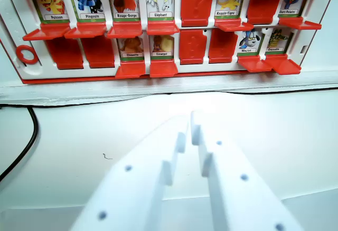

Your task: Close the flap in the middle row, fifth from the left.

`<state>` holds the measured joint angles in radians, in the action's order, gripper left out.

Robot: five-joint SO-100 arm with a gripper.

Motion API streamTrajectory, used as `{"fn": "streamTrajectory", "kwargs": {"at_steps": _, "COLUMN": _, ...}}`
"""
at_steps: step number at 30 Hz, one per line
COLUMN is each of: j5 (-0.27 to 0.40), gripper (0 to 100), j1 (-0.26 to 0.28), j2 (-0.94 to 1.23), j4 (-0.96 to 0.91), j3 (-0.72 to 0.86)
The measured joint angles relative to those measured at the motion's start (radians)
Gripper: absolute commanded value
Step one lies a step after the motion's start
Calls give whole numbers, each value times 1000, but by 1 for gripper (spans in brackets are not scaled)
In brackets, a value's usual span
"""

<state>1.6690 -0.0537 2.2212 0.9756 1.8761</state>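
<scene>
The flap [196, 3] you want sits in the upper of the two full rows you can see, which looks like the middle row, fifth from the wrist view's left. It stands between the Elephant picture [159, 0] and the Requin-Tigre picture [229, 1]. It shows its red face and hides its picture, so it seems to be shut already. The flaps beside it lie folded down like little red shelves. The flap looks thin, light and stiff, made of smooth plastic, and it likely swings on a hinge at its bottom edge. You need not grab it; a soft push on the red face or the top edge should do. Push gently, for the board [8, 25] leans up and could tip or slide. Your white fingers [222, 157] are low over the white surface [285, 131], well apart from the board. They are pressed almost together and hold nothing. A black cable [29, 136] lies on the wrist view's left.
</scene>
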Motion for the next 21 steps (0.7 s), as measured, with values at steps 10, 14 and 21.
{"fn": "streamTrajectory", "kwargs": {"at_steps": 10, "j5": -18, "gripper": 0, "j1": 0, "j2": 12, "j4": 84, "j3": -141}}
{"fn": "streamTrajectory", "kwargs": {"at_steps": 14, "j5": -31, "gripper": 0, "j1": 12, "j2": 12, "j4": 84, "j3": -163}}
{"fn": "streamTrajectory", "kwargs": {"at_steps": 21, "j5": -40, "gripper": 0, "j1": 37, "j2": 44, "j4": 84, "j3": -163}}
